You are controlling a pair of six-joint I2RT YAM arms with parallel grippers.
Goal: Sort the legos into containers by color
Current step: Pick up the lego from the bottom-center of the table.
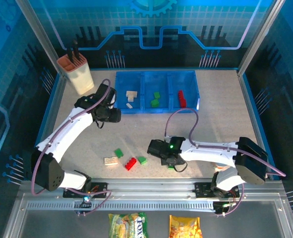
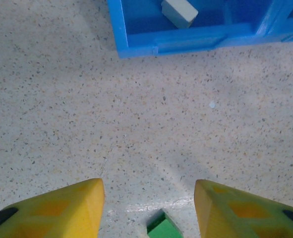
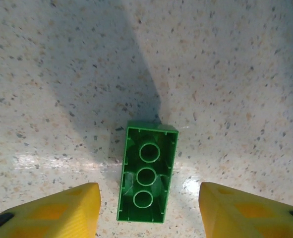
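The blue three-bin tray (image 1: 138,110) sits at the back; cream legos (image 1: 131,95) lie in its left bin, green ones (image 1: 156,99) in the middle, red ones (image 1: 182,97) on the right. Loose on the table are a green lego (image 1: 118,152), a cream one (image 1: 111,160), a red one (image 1: 131,163) and another green one (image 1: 142,160). My left gripper (image 1: 114,115) (image 2: 148,208) hangs open near the tray's front left corner (image 2: 136,47), with a green lego (image 2: 163,229) below. My right gripper (image 1: 154,148) (image 3: 148,208) is open, straddling an upside-down green lego (image 3: 147,171) without touching it.
A beige knife block with an orange top (image 1: 77,73) stands at the back left. The upside-down green lego (image 1: 171,166) peeks out under the right arm. Snack packets (image 1: 129,224) lie below the table's front rail. Bare speckled tabletop spreads between the tray and the loose bricks.
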